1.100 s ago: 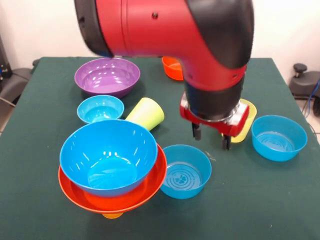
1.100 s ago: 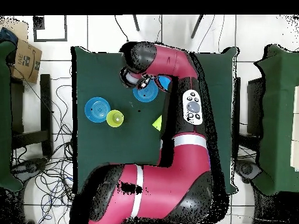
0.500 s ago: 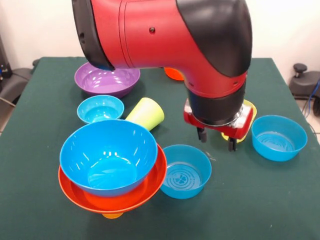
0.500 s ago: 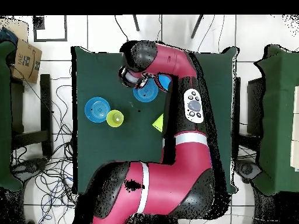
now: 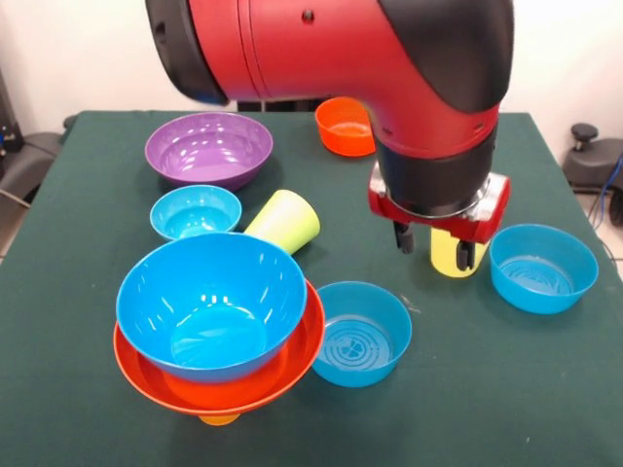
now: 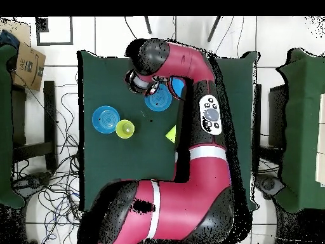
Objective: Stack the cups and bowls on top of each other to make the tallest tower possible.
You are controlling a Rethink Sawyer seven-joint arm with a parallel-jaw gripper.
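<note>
On the green surface (image 5: 545, 389) in your front view, the gripper (image 5: 435, 245) hangs below the red and black arm (image 5: 370, 58), right in front of the pale yellow cup (image 5: 446, 255). Its two dark fingers (image 5: 402, 238) stand apart with nothing between them, so it is open and empty; the cup shows in the gap behind them. Whether the tips touch the cup you cannot tell.

The tower (image 5: 216, 326) sits at about 8 o'clock from the gripper: the large blue bowl (image 5: 209, 302) nests in the large orange bowl (image 5: 238, 384), with a bit of the orange cup (image 5: 218, 419) peeping out underneath. A medium blue bowl (image 5: 362, 334) with a ringed bottom touches the tower's orange rim at its 3 o'clock. The lime green cup (image 5: 285, 222) lies on its side just beyond the tower, and the small blue bowl (image 5: 195, 211) stands beside that cup at 9 o'clock. The purple bowl (image 5: 208, 148) is farther back, at 12 o'clock from the small blue one. The small orange bowl (image 5: 345, 126) sits at the far edge, partly behind the arm. The second medium blue bowl (image 5: 542, 267) stands at 3 o'clock from the gripper, just beside the yellow cup.
</note>
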